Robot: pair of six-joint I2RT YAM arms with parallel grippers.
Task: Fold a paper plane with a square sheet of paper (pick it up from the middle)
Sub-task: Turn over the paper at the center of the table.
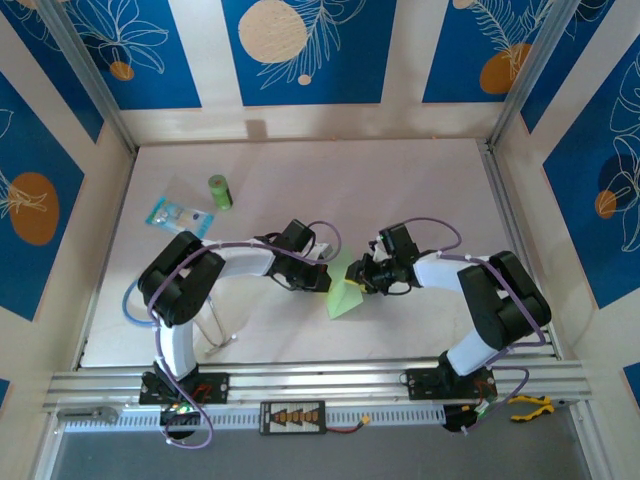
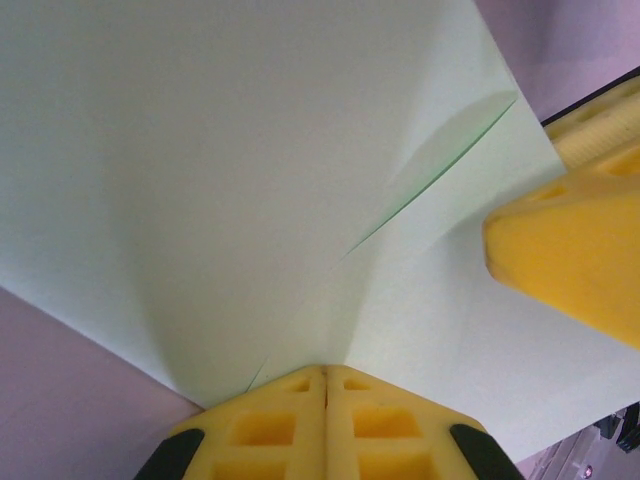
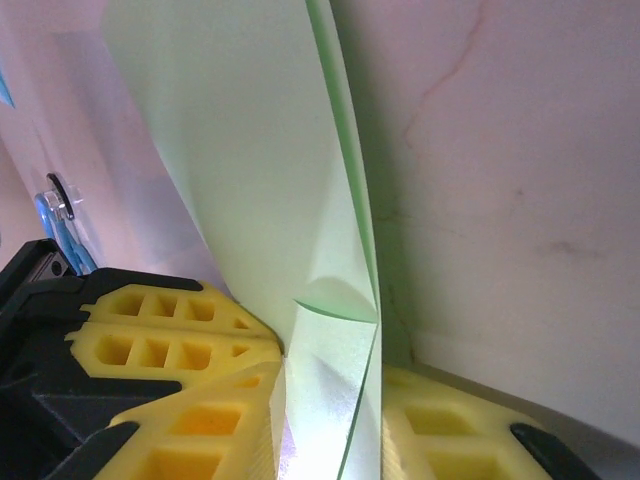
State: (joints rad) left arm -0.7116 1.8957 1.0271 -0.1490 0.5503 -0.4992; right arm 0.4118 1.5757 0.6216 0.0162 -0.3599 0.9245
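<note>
The paper (image 1: 346,300) sits mid-table between the arms, creased and part-folded (no dart yet, most folds left), with the left gripper (image 2: 325,385) clamped on one edge and the right gripper (image 3: 330,420) straddling another, grip unclear.

Blue leaf-print walls (image 1: 340,60) — pale table (image 1: 420,180)

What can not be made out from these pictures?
- Top view: paper too small to read its folds.
- Left wrist: paper's edges cut off by the frame.
- Right wrist: unclear whether the right gripper pinches the paper.
- Top view: packet print too small.
</note>
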